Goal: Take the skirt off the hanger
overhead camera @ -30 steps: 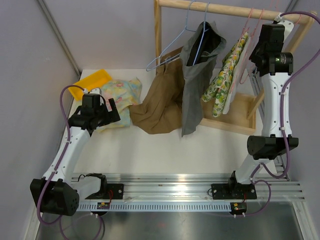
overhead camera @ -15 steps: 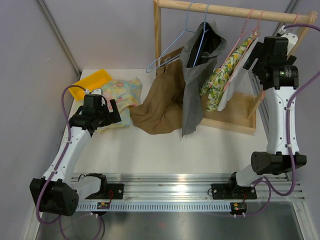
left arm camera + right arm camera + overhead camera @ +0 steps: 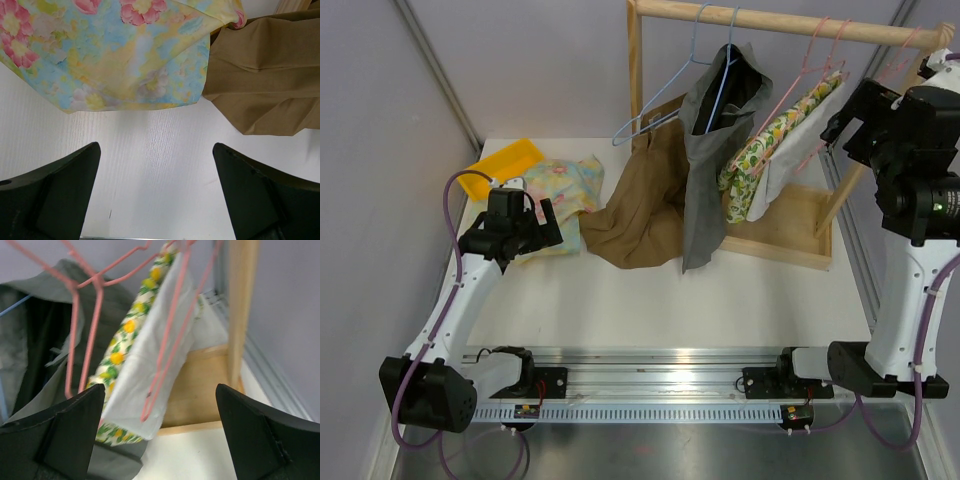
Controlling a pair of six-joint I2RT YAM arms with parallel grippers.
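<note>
On the rack (image 3: 775, 19), lemon-print skirt (image 3: 761, 163) on pink hanger (image 3: 798, 78).
Right gripper (image 3: 160, 390) spread near it; left gripper (image 3: 156, 148) spread above the table (image 3: 720, 300).

Left end effector (image 3: 155, 150) hovers low, jaws apart; right end effector (image 3: 160, 390) sits high, likewise spread.

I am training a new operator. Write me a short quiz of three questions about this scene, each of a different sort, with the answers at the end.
1. Multiple choice: which thing lies on the white table just ahead of the left gripper? A) a pastel floral cloth; B) a striped towel; C) a metal bowl.
2. True or false: the right gripper has its jaws shut.
3. Fill in: the grey garment hangs from the wooden rail on a ____ wire hanger.
Key: 1 A; 2 false, the jaws stand open; 3 blue.
</note>
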